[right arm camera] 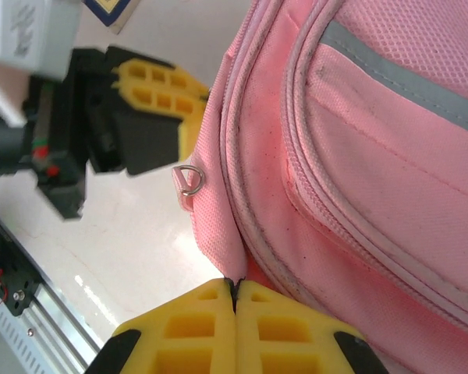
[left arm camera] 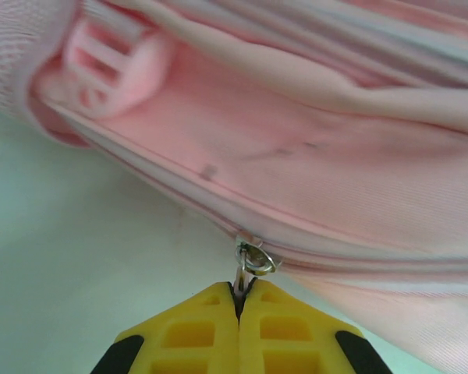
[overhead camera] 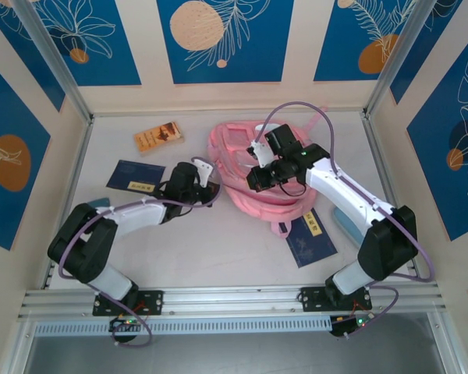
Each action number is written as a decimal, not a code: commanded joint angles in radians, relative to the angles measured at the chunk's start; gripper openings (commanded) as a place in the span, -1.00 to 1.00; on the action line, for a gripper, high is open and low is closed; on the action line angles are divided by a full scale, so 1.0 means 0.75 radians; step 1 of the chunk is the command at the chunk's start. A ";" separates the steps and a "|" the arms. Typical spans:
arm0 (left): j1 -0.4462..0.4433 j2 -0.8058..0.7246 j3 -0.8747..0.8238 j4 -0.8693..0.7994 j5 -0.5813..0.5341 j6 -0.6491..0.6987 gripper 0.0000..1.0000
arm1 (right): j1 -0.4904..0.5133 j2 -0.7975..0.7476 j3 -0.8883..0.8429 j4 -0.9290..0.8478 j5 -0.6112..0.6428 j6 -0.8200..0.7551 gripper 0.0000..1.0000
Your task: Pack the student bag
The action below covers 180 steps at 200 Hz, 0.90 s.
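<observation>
Bag [overhead camera: 232, 160] — in left gripper [left arm camera: 239, 300], right gripper [right arm camera: 234, 285]

left arm [overhead camera: 117, 222] folded at the near left, forearm stretched rightward to centre; left gripper [left arm camera: 239, 294], fingers pressed together, pinches a metal zip pull [left arm camera: 254, 259]. right arm [overhead camera: 351, 195] bent at the near right, forearm reaching left and far; right gripper [right arm camera: 235, 285], fingers together, nips the student bag [right arm camera: 390, 179] at its edge.
</observation>
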 commanded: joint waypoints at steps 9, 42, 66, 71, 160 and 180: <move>0.093 0.110 0.108 -0.100 -0.080 0.040 -1.00 | -0.001 -0.087 -0.013 -0.039 -0.069 -0.026 -1.00; 0.143 0.176 0.180 -0.121 -0.069 0.038 -1.00 | 0.010 -0.048 -0.023 0.007 -0.047 0.005 -1.00; 0.191 0.161 0.183 -0.159 -0.084 -0.022 -0.80 | 0.017 0.030 -0.017 0.128 -0.060 0.074 -1.00; 0.201 0.149 0.178 -0.169 -0.089 -0.039 -0.68 | 0.020 0.060 -0.010 0.155 -0.071 0.090 -1.00; 0.416 -0.042 0.204 -0.619 -0.366 -0.211 0.67 | 0.063 0.569 0.452 0.212 0.130 0.286 -1.00; 0.481 0.004 0.242 -0.670 -0.395 -0.242 0.77 | 0.065 0.580 0.470 0.182 0.111 0.322 -0.34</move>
